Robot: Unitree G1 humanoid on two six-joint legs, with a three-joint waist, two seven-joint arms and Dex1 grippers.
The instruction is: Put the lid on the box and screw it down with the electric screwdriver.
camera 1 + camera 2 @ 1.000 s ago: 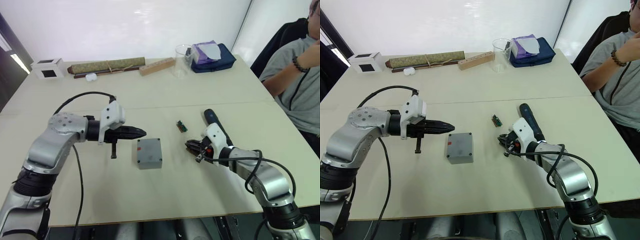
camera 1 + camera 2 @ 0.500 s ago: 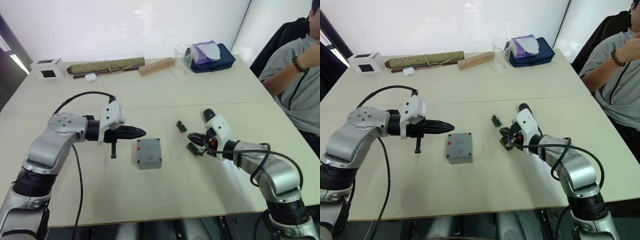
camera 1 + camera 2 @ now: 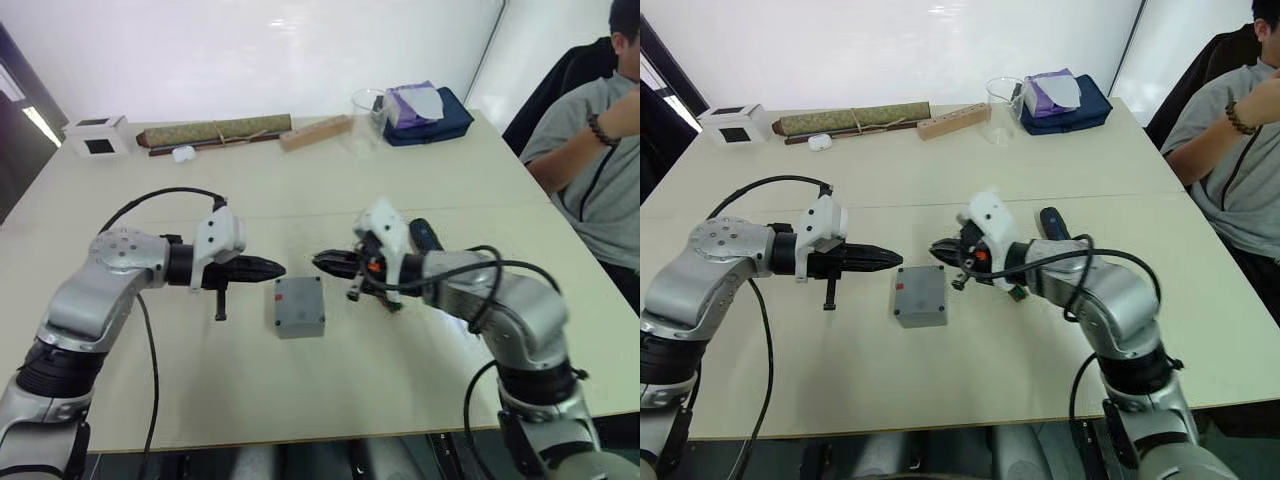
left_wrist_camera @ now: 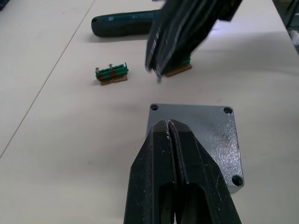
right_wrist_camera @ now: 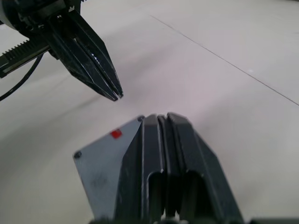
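From the head camera, left eye: the box [image 3: 298, 306] sits mid-table with the lid [image 3: 297, 299] already seated flat on top, red mark showing. Both arms are converging above its far edge. The left gripper [image 3: 277, 267] points in from the left, fingers pressed together and empty. The right gripper [image 3: 322, 262] points in from the right, also pinched closed with nothing in it, its tip near the left one and apart from it.

Right eye, same scene: the electric screwdriver [image 3: 1052, 222] lies on the table right of the box, behind the right forearm, untouched. A small green part [image 3: 1018, 293] rests just under that arm. Along the far edge sit a white cube [image 3: 732, 124], a rolled olive bundle [image 3: 853, 118] and a clear cup [image 3: 1002, 98]; a seated person [image 3: 1230, 150] is at the far right.

Left wrist view: black fingers closed tight over the lid, with corner screw holes visible at three corners. Another small green part [image 4: 112, 73] lies on the table beyond it, the screwdriver further off.

Right wrist view: its own fingers shut, hovering over the lid's edge, the left gripper's closed tips opposite.

My read: lid placement looks done, screwing has not begun. Next, one arm needs to open and take up the screwdriver, probably the right since it lies on that side, while the other steadies the box; bit-to-hole alignment will be the fussy part.
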